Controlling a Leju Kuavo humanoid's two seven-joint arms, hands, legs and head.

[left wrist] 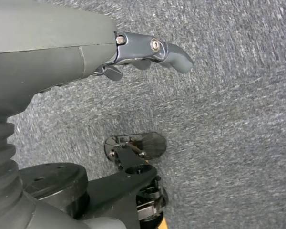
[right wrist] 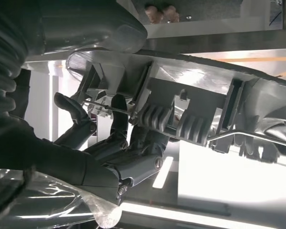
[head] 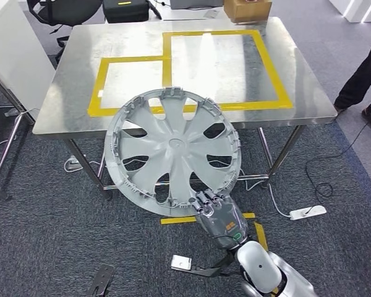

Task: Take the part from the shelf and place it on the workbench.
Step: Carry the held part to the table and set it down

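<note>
Grey plastic wheel cover (head: pixel 172 150) sits in my right hand (head: pixel 219 218), fingers (right wrist: pixel 117 125) clamped on its near rim so the rest juts fwd over the steel workbench (head: pixel 62 102) edge, not yet down. Taped yellow squares (head: pixel 272 65) beyond hold nothing. Left hand (left wrist: pixel 148 50) hangs loose, holding nothing.

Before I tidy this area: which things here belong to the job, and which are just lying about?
Job:
- grey wheel cover, held at its rim by the right hand
- steel workbench with yellow tape outlines

Lying about:
- cardboard box
- white power strip on the carpet
- black chair
</note>
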